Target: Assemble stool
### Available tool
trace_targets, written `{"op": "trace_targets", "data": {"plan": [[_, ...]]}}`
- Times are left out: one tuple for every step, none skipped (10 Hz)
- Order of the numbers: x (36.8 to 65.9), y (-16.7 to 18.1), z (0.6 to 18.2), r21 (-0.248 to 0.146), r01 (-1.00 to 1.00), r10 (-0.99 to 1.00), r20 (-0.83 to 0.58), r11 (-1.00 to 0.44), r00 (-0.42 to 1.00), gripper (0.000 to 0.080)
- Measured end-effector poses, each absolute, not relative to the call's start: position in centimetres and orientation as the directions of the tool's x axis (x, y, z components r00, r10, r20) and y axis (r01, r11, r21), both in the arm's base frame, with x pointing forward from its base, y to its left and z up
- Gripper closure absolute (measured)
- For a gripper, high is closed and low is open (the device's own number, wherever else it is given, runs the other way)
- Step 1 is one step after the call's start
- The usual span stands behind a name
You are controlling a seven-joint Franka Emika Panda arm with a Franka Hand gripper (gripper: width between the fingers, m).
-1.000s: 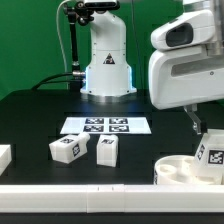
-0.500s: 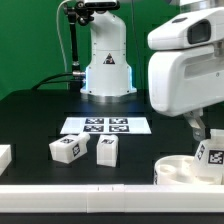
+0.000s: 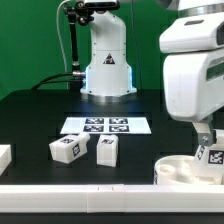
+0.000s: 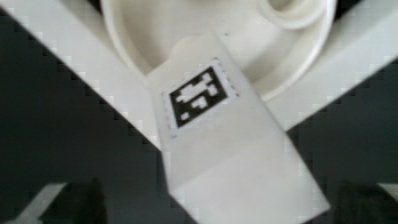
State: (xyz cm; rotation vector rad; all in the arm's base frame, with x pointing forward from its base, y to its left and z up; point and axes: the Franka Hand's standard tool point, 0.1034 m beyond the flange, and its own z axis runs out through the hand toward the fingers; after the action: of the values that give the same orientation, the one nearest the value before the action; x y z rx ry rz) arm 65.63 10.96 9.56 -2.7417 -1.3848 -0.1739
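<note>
Exterior view, working from the near edge of the black tabletop (image 3: 30, 120) back: a long white rail (image 3: 70, 188) runs along the front edge, and at the near corner on the exterior view's right sits the round rimmed seat (image 3: 178, 170), with one tagged leg (image 3: 210, 155) standing in or against it. Two more legs (image 3: 67, 149) lie loose nearer the middle, close together, and a further white block (image 3: 4, 158) shows at the edge on the exterior view's left. Behind them the marker board (image 3: 105, 126) lies flat, and the arm's base (image 3: 106, 60) stands at the far edge. The gripper (image 3: 204, 137) hangs directly over the leg at the seat; in the wrist view that leg (image 4: 214, 110) fills the frame over the seat's rim (image 4: 143, 40). The fingers are spread wide and hold nothing; whether a pad brushes the leg I cannot tell. The step looks like grasping this leg: I would centre the jaws across its flat sides, descend squarely, and close only once both pads flank it, so it does not tip.
</note>
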Motion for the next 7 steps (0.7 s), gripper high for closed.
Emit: {"op": "trace_targets", "data": {"plan": [[65.5, 10.9, 9.4, 0.002, 0.834, 0.828, 0.125, -0.551, 0.547, 0.015], [65.3, 10.8, 9.2, 0.006, 0.853, 0.847, 0.123, -0.522, 0.517, 0.015], [65.1, 10.6, 8.9, 0.009, 0.882, 0.876, 0.119, -0.472, 0.467, 0.015], [65.0, 10.3, 8.7, 0.018, 0.919, 0.914, 0.112, -0.394, 0.39, 0.015], [65.0, 10.0, 8.4, 0.025, 0.944, 0.94, 0.101, -0.33, 0.326, 0.015], [64.9, 10.0, 8.1, 0.024, 0.951, 0.947, 0.099, -0.309, 0.305, 0.015], [64.8, 10.0, 8.0, 0.021, 0.948, 0.944, 0.098, -0.318, 0.315, 0.015]]}}
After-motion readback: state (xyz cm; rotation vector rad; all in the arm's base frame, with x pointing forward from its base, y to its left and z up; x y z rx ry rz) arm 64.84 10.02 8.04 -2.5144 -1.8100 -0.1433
